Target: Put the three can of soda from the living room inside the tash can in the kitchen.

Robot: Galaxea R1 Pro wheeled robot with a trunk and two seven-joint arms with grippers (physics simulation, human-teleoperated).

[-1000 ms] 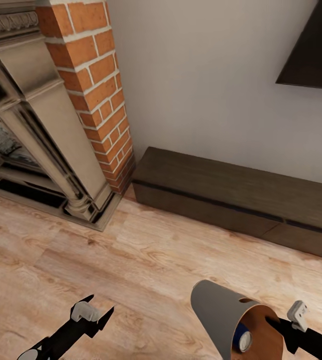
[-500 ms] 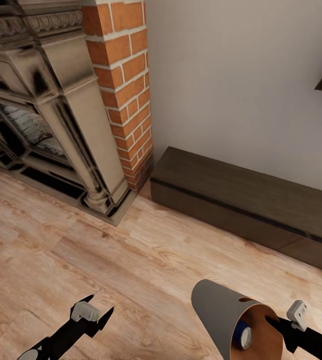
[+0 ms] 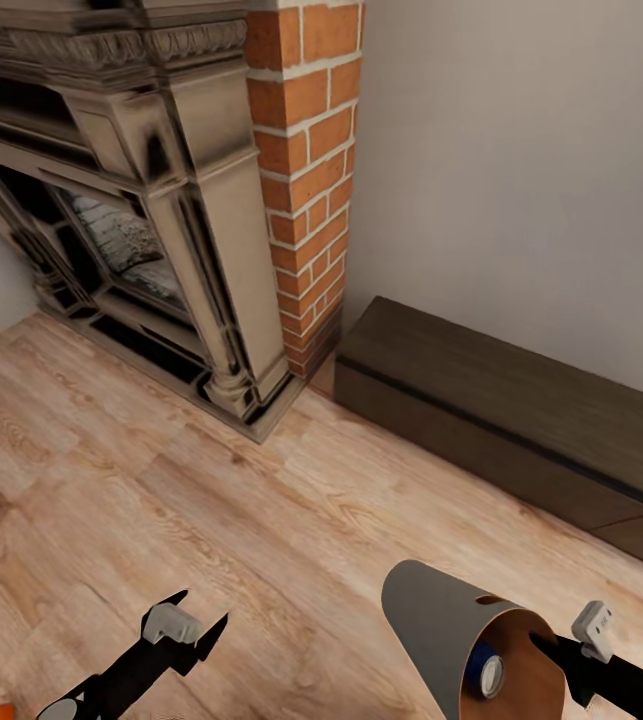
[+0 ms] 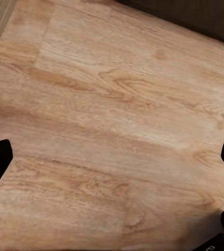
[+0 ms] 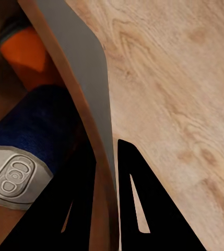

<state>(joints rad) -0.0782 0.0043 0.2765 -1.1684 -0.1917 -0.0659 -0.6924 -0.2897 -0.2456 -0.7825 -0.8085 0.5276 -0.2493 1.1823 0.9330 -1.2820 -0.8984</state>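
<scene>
The right gripper (image 5: 107,172) is pinched on the rim of the bin (image 3: 431,620), one dark finger inside the wall and one outside, as the right wrist view shows. In the head view that gripper (image 3: 553,648) sits at the bin's mouth, and the bin is held tilted above the floor, its pale grey outside toward the fireplace and its orange-brown inside facing the robot. A blue can (image 5: 31,133) lies inside the bin against the wall near the inner finger, its silver top turned toward the rim; the head view also shows it low in the opening (image 3: 485,670). Behind it, deeper in the bin, lies an orange can (image 5: 28,55). The left gripper (image 3: 193,620) hangs over the bare wood floor (image 3: 161,500) with its fingers spread apart and nothing between them. Farther out, a stone fireplace (image 3: 141,220) with a brick column (image 3: 306,170) stands against the wall, and a low dark wooden cabinet (image 3: 501,420) runs along the wall just beside the bricks.
</scene>
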